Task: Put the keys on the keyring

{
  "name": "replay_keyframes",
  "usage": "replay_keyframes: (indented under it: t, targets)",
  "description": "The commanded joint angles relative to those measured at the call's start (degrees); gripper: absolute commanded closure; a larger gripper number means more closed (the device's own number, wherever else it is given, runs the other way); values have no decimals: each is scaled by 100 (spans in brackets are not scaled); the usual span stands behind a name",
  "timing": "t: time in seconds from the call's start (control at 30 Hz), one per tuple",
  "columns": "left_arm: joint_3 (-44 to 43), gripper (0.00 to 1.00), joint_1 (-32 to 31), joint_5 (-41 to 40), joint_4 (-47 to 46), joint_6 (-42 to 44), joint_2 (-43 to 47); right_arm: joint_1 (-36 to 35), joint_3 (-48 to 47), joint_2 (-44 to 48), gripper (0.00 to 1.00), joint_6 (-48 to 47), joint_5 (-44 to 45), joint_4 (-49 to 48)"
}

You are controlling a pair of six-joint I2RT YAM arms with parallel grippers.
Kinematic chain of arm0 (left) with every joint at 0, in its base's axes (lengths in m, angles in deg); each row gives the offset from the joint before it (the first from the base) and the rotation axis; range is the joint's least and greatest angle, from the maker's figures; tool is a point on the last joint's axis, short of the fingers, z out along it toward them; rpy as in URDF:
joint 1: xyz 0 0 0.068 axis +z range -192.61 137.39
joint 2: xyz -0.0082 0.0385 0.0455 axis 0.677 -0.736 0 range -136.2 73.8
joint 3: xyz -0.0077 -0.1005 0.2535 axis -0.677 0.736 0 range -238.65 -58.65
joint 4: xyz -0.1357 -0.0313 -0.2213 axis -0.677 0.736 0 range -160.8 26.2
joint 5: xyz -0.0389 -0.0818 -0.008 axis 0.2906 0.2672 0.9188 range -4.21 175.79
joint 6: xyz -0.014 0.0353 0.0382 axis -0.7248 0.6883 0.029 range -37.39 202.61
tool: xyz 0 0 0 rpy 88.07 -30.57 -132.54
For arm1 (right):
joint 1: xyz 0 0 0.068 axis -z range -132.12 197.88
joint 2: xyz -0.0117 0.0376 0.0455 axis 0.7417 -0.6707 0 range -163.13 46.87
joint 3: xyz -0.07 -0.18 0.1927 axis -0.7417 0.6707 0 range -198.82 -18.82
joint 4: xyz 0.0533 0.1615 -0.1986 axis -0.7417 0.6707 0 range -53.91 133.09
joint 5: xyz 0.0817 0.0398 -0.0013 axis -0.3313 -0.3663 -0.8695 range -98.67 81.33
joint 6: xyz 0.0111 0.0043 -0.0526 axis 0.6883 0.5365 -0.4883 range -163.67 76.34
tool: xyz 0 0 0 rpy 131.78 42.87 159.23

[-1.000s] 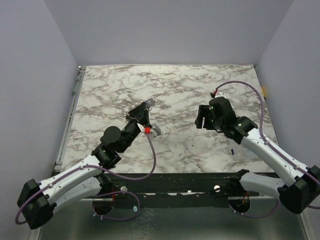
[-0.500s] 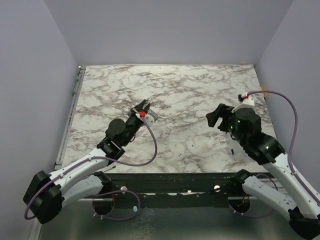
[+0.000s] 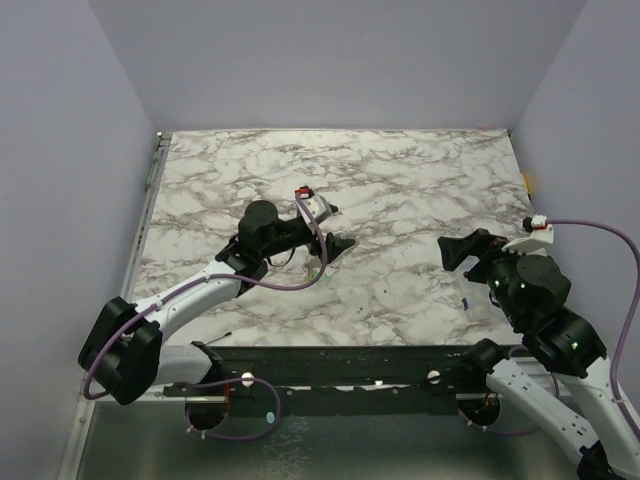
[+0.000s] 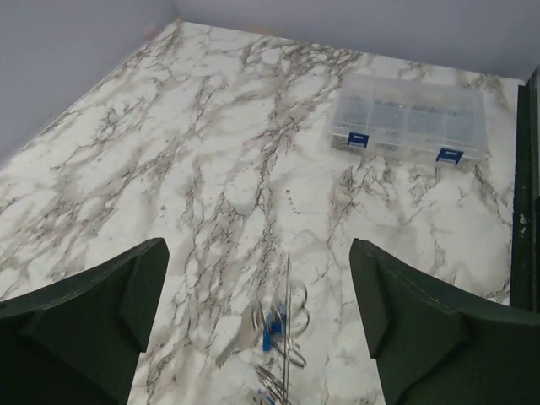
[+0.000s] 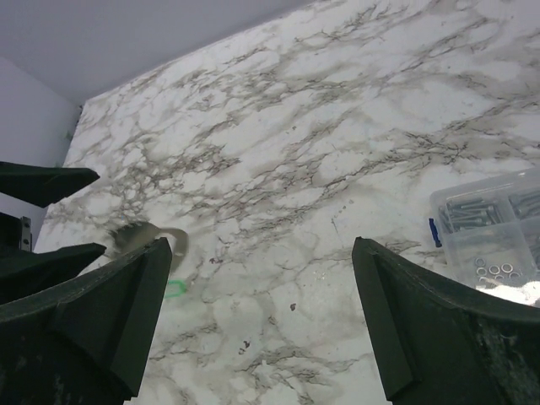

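Note:
A cluster of keys (image 4: 272, 331) and thin silvery keyring (image 4: 297, 319) loops falls blurred towards the marble, right below my left gripper (image 4: 257, 253). One blue key head shows clearly. Whether the keys hang on the ring I cannot tell. My left gripper (image 3: 322, 254) is open over the table's middle, nothing between its fingers. From above, only a green speck of the keys (image 3: 312, 270) shows beside it. The right wrist view shows a green key head (image 5: 173, 289) at its left. My right gripper (image 3: 462, 252) (image 5: 261, 249) hangs open and empty at the right, well apart from the keys.
A clear plastic box (image 4: 411, 126) of small hardware with blue latches stands on the marble table (image 3: 400, 190) near the right arm; its corner (image 5: 494, 232) shows in the right wrist view. Purple cables loop round both arms. Grey walls close in three sides.
My left gripper swung right over the table's middle and opened; the keys now fall below it. My right arm drew back to the right and its jaws widened.

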State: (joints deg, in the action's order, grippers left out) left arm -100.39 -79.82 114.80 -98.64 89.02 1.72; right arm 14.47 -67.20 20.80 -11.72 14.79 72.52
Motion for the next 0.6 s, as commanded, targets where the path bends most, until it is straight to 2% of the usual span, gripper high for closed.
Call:
replay_keyframes:
  t: [0.0, 0.13, 0.2, 0.33, 0.4, 0.43, 0.5, 0.57]
  targets:
    - [-132, 1, 72, 206, 29, -588, 128, -8, 127, 306, 0, -133, 237, 75]
    - [-52, 1, 87, -1077, 160, -686, 383, -9, 179, 492, 0, -182, 256, -19]
    - [14, 1, 85, -2113, 106, -398, 463, -1, 260, 527, 0, -197, 293, -165]
    - [336, 1, 83, -6041, -423, -591, 409, -12, 412, 380, 0, -224, 436, -811]
    - [635, 2, 56, -7697, -613, -1195, 163, -11, 574, 157, 0, -278, 577, -1343]
    - [757, 2, -30, -7887, -643, -1397, -18, -10, 670, -8, 0, -269, 663, -1617]
    - [919, 1, -401, -7704, -846, -1348, -450, -3, 784, -372, 0, -217, 737, -2053]
    - [829, 1, -777, -7419, -907, -593, -853, -10, 957, -738, 0, -314, 596, -2551]
